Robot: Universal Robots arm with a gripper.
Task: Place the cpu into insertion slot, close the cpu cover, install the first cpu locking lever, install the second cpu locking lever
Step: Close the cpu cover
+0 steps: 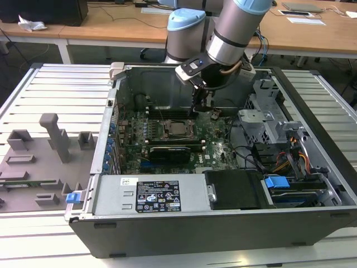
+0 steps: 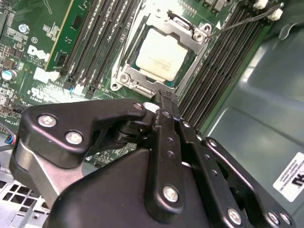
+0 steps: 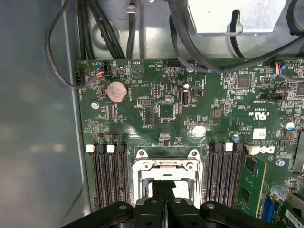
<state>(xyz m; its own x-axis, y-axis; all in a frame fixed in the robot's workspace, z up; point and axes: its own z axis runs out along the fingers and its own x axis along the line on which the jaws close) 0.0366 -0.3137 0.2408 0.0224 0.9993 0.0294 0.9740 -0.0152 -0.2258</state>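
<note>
The exterior view takes in the whole open computer case (image 1: 223, 223) lying on the slatted counter (image 1: 56, 95). The arm reaches down into it, with the gripper (image 1: 199, 109) hanging just above the insertion slot (image 1: 163, 129) at its far edge.

The second wrist view gives the close detail. The cpu (image 2: 161, 54) sits flat in the insertion slot, silvery top up and its square sides parallel to the memory slots (image 2: 95, 42) on either side. The cpu cover (image 2: 130, 78) lies down over it, framing it. A thin wire rod (image 2: 247, 20) runs from one corner of the insertion slot out across the memory slots.

In the first wrist view the gripper (image 3: 164, 183) has its fingers pressed together with nothing seen between them, over the near rim of the insertion slot. A round coin cell (image 3: 116, 90) lies beyond the insertion slot on the green motherboard (image 3: 190, 118).
</note>
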